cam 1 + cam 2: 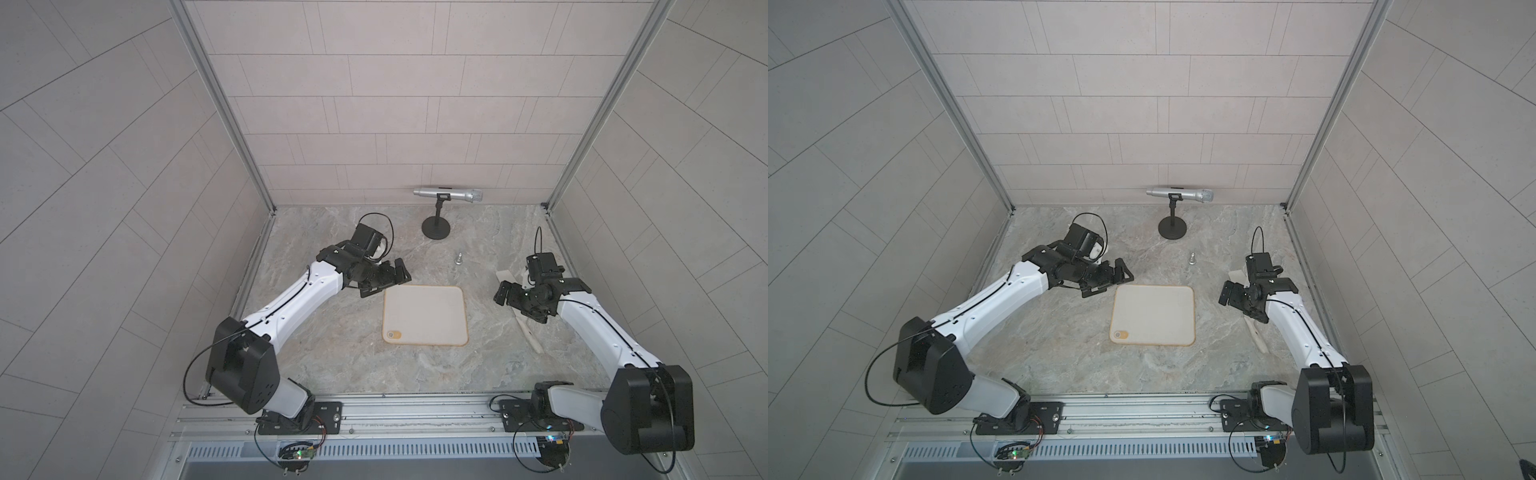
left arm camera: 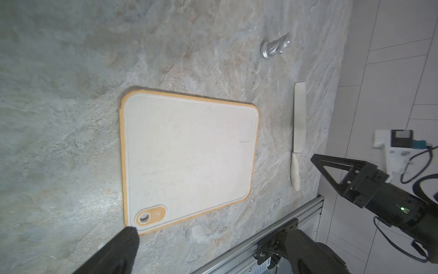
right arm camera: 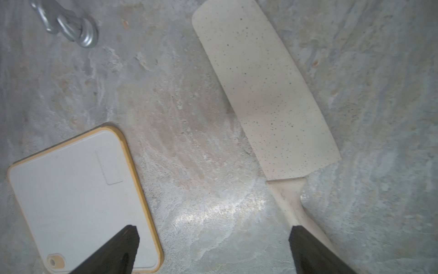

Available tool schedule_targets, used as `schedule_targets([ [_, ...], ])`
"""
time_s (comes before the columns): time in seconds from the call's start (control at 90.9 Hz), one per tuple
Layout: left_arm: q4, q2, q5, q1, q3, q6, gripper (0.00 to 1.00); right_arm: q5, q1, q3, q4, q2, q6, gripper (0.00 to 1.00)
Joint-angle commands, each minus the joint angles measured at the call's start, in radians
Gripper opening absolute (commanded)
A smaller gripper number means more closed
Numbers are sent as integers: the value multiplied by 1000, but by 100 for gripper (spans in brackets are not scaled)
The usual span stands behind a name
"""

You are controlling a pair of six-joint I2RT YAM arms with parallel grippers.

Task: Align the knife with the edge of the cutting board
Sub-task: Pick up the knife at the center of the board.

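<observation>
Scene: my two arms reach in over a stone-patterned table (image 1: pixel 332 361), seen from above in both top views.
Cutting board: lies flat at mid-table (image 1: pixel 424 315) (image 1: pixel 1152 315), cream with a tan rim, its holed tab at the near left corner.
Knife: flat on the table to the right of the cutting board and apart from it (image 3: pixel 265 90) (image 2: pixel 299 123). Its broad speckled blade points toward the back wall and its handle (image 1: pixel 528 334) toward the front. It runs at a slant to the board's right edge rather than parallel.
Right pincer: spread wide and holding nothing (image 3: pixel 213 229) (image 1: pixel 509 301). It hangs above the knife near where blade meets handle. In my wrist view one finger overlaps the handle; I cannot tell whether it touches.
Left pincer: also spread wide and empty (image 2: pixel 212 233) (image 1: pixel 386 282), poised by the board's far left corner.
Other items: a small silver piece (image 1: pixel 458 258) stands behind the board; a microphone (image 1: pixel 449 194) on its stand sits at the back wall.
</observation>
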Motion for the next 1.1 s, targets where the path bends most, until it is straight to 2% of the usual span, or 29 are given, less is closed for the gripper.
schedule_targets([
  [0.0, -121, -12, -8, 28, 17, 123, 100, 78, -26, 5, -32, 23, 7, 100],
  [0.121, -101, -41, -23, 76, -46, 183, 100, 94, -63, 3, -32, 49, 6, 100],
  [0.308, 7, -115, -5, 151, -195, 168, 100, 107, -96, -4, -27, 90, 7, 99],
  [0.473, 20, -140, 18, 154, -210, 156, 100, 106, -97, -1, -33, 140, 6, 97],
  [0.715, 16, -160, 2, 162, -207, 155, 100, 38, -98, -1, -20, 265, 29, 92],
  [0.914, 17, -165, 10, 165, -207, 155, 100, -4, -89, -49, 36, 283, 42, 84],
  [1.09, 16, -178, 6, 167, -207, 157, 100, 0, -33, -62, 50, 289, 51, 74],
])
